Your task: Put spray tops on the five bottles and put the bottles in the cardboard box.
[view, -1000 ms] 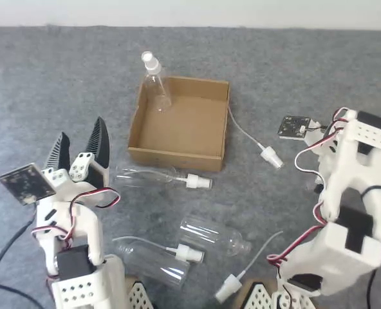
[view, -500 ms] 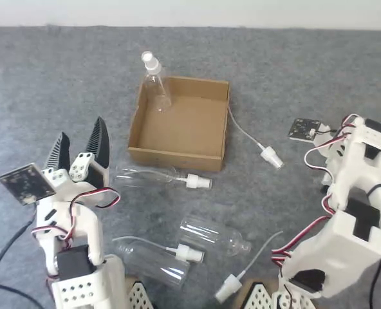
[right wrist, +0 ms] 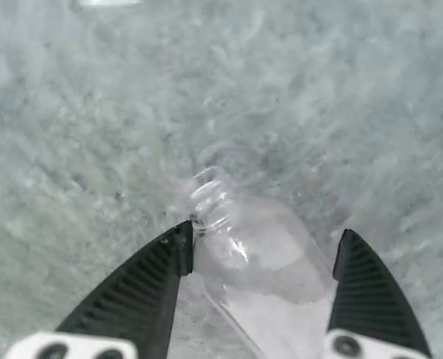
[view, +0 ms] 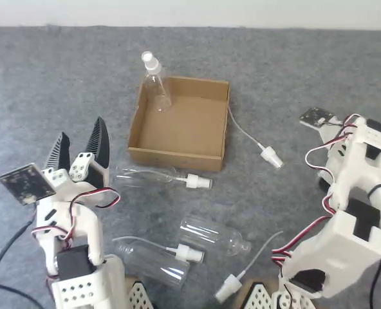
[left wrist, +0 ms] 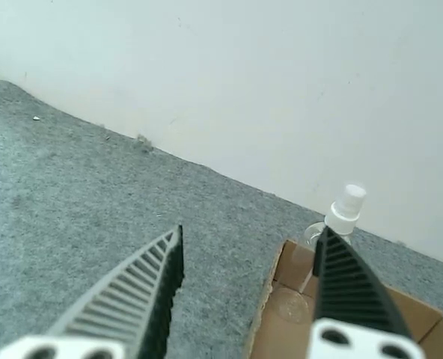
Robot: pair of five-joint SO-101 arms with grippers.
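1. High view: the box (view: 177,153) sits mid-worktop (view: 293,71).
   - An upright bottle (view: 157,87) with its top on stands in the box's far corner, so I judge one of five done.
   - A capped bottle (view: 148,175) lies just outside the box's near wall. Its long axis runs along that wall and its top points toward the right arm's side.
   - Nearer the arms, a bare bottle (view: 210,233) lies with its open neck pointing the same way.
   - Beside it, a low bottle (view: 152,265) has a spray top at its end; I cannot tell whether it is screwed on.
   - Two loose tops lie apart, one (view: 271,156) beside the box and one (view: 229,288) by the arm bases.
   - I count four bottles.
   - The left hand (view: 80,143) hangs near the box's left side, its fingers spread and empty.

2. Left wrist view: the left hand (left wrist: 248,239) is agape with nothing between its fingers. Beyond it the upright bottle (left wrist: 341,217) points its top straight up at the box corner.

3. Right wrist view: the right hand (right wrist: 266,232) is spread wide and grips nothing.
   - The bare bottle (right wrist: 259,262) lies on the worktop between its fingers.
   - The bottle's threaded neck points away from the hand and its long axis runs back toward it.
   - Still to do, I judge: topping this bottle and boxing everything that lies outside.
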